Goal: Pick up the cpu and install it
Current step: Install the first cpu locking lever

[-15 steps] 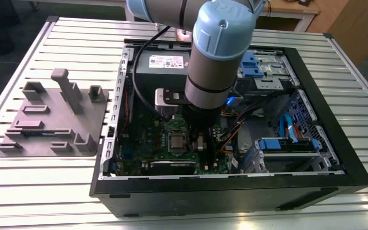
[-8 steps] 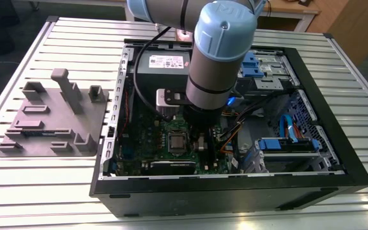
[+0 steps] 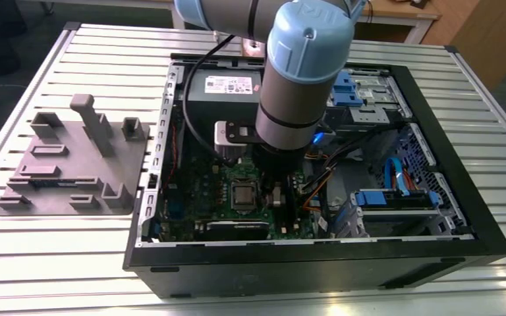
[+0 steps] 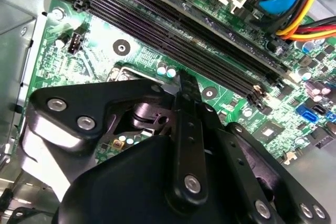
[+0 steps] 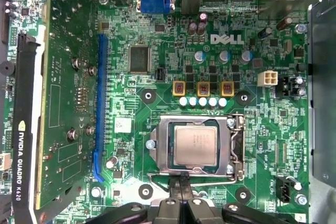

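CPU (image 5: 195,147), its silver-grey metal top facing up, is lying flat inside the metal-framed socket (image 5: 157,150) on the green motherboard (image 5: 252,129), as the first wrist view is showing. From the chip, three yellow-rimmed square components are sitting toward 12 o'clock, with a row of pale round capacitors just below them, and a long blue expansion slot (image 5: 100,103) is running along at 9 o'clock. A graphics card (image 5: 23,129) is standing further out toward 9 o'clock.

Gripper (image 5: 181,184) is hanging at the chip's 6 o'clock edge, its dark fingers pressed together into a single narrow tip that is reaching the socket frame; nothing is being carried between them. In the second wrist view the same black fingers (image 4: 186,124) are meeting edge to edge above the board, with long dark memory slots (image 4: 199,40) running diagonally beyond them.

In the exterior view the arm (image 3: 297,85) is reaching down into the open computer case (image 3: 464,217), which is lying on a slatted metal table (image 3: 60,263). A grey moulded tray (image 3: 68,164) is sitting at the case's 9 o'clock, and a grey power-supply box (image 3: 222,89) with a white label is occupying the case's 12 o'clock corner, beside the arm.
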You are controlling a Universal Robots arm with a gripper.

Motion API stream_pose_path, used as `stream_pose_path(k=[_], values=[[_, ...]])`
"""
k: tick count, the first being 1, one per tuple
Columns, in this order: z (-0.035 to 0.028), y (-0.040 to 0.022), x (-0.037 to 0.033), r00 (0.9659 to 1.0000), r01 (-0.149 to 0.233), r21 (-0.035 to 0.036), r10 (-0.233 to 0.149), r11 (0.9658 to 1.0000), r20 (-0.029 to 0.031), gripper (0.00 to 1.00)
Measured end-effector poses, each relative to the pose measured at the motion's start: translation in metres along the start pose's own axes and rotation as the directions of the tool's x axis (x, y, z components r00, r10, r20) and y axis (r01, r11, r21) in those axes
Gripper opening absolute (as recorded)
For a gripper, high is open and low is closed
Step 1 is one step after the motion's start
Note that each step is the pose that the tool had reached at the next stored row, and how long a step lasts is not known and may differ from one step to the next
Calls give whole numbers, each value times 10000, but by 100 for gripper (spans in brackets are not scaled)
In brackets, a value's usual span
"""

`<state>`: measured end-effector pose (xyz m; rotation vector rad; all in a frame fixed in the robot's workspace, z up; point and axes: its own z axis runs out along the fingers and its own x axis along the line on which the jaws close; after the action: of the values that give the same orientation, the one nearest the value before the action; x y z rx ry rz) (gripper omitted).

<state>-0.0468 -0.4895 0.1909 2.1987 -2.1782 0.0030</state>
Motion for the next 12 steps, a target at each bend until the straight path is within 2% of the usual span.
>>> stream_pose_path(k=[9,12], values=[[-178,9,7,10000,0,-3,0,10000,37,10],[-186,9,7,10000,1,-3,0,10000,42,10]])
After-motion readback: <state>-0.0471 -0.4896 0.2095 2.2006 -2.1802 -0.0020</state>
